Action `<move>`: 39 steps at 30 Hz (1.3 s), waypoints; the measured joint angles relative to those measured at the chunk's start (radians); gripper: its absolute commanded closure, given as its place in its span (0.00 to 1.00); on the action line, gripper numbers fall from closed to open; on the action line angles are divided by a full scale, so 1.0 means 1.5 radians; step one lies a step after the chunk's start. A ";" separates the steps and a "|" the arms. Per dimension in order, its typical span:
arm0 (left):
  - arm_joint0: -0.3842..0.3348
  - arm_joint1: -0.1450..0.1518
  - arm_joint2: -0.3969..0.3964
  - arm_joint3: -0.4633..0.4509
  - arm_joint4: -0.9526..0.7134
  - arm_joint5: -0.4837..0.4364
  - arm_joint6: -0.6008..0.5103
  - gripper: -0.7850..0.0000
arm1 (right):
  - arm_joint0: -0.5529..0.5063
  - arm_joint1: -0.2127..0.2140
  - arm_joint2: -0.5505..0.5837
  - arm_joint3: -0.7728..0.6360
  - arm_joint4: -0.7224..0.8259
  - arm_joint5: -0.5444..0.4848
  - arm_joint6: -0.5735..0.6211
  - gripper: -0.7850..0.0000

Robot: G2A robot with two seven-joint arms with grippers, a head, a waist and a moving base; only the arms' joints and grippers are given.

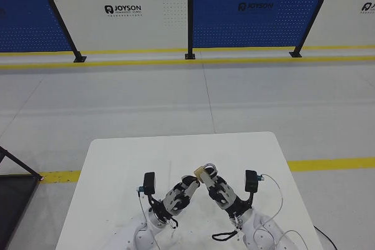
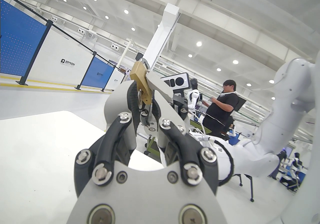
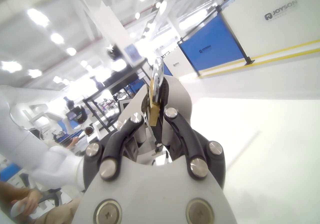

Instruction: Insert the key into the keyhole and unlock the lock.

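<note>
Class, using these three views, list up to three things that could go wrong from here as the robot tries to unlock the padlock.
1. The right gripper only pinches the padlock between its fingertips, above the table; twisting the key could spin it or drop it.
2. The left gripper holds the key by its small head, so it may slip when turned.
3. The two grippers' fingers sit very close together and might collide.
</note>
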 measured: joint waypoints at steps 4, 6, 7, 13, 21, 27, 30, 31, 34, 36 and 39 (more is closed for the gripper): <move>0.002 0.000 -0.004 0.002 -0.008 -0.006 -0.006 0.87 | 0.001 0.000 0.000 0.000 0.001 0.002 0.000 1.00; 0.002 0.000 -0.005 0.003 -0.011 -0.008 -0.011 0.90 | 0.001 0.000 0.000 0.000 0.001 0.002 0.000 1.00; 0.001 0.000 -0.005 0.004 -0.014 -0.008 -0.014 0.94 | 0.001 0.000 -0.001 0.000 0.002 0.003 0.000 1.00; 0.000 -0.002 -0.006 0.005 -0.021 -0.006 -0.027 0.98 | 0.002 0.001 -0.001 0.001 0.003 0.002 -0.001 1.00; -0.001 -0.005 -0.007 0.004 -0.016 0.005 -0.031 1.00 | 0.002 0.001 -0.001 0.001 0.004 0.004 0.001 1.00; 0.005 -0.008 -0.010 -0.003 0.034 0.042 0.009 1.00 | 0.000 0.001 -0.003 -0.001 0.002 0.011 0.002 1.00; 0.006 -0.010 -0.008 0.000 0.059 0.054 0.033 1.00 | -0.001 0.001 -0.003 -0.002 0.001 0.014 0.001 1.00; 0.006 -0.011 -0.009 0.001 0.070 0.062 0.043 1.00 | -0.002 0.001 -0.003 -0.002 0.001 0.015 0.001 1.00; 0.007 -0.012 -0.005 0.005 0.097 0.075 0.068 1.00 | -0.002 0.001 -0.004 -0.003 0.000 0.017 0.001 1.00; 0.005 -0.013 -0.004 0.008 0.109 0.079 0.079 1.00 | -0.003 0.001 -0.004 -0.004 -0.001 0.019 0.001 1.00; 0.004 -0.014 -0.003 0.010 0.139 0.101 0.104 1.00 | -0.003 0.001 -0.004 -0.004 0.000 0.020 0.000 1.00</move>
